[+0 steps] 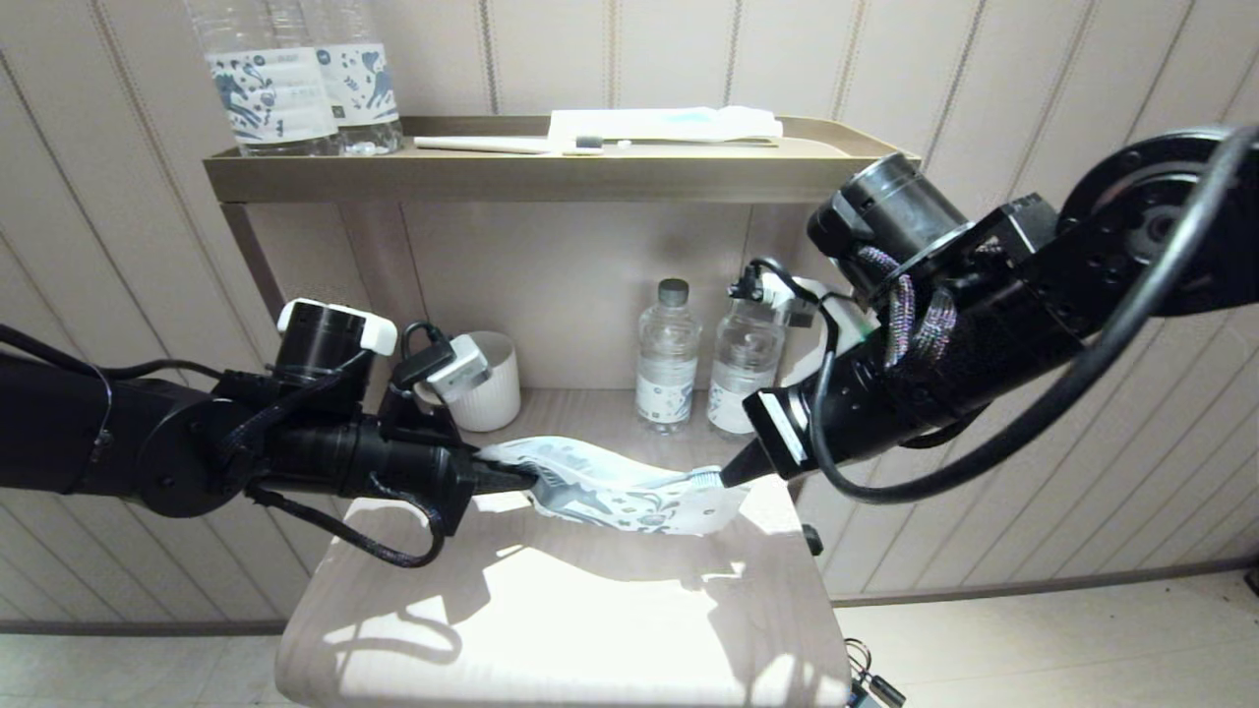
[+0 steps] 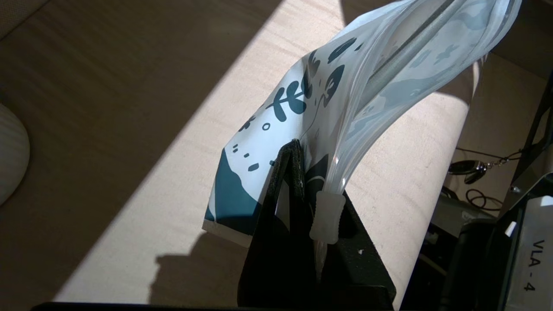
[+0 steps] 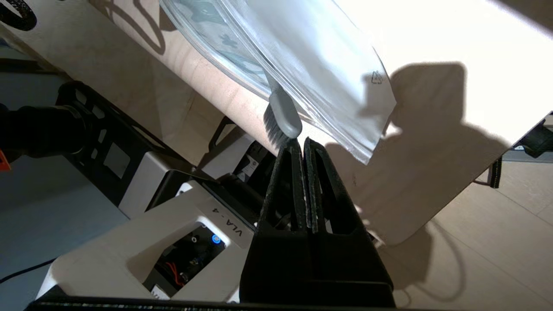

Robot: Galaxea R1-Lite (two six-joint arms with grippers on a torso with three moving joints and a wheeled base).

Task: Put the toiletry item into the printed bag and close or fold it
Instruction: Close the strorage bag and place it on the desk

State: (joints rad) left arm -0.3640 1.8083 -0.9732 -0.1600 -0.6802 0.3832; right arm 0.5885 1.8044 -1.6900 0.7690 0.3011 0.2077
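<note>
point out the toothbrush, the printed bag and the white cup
toothbrush (image 3: pixel 283 114): right wrist view, on the grey head sticking out of the bag.
printed bag (image 1: pixel 610 489): head view, on its printed side between the two arms.
white cup (image 1: pixel 494 395): head view, on its ribbed side wall.

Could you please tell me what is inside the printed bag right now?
The toothbrush handle runs inside the bag; its bristle head sticks out by the shut right gripper. The rest is hidden.

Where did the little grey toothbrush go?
The toothbrush is mostly inside the printed bag, which the left gripper holds up over the table. Only its bristle head pokes out, right at the tip of the shut right gripper.
</note>
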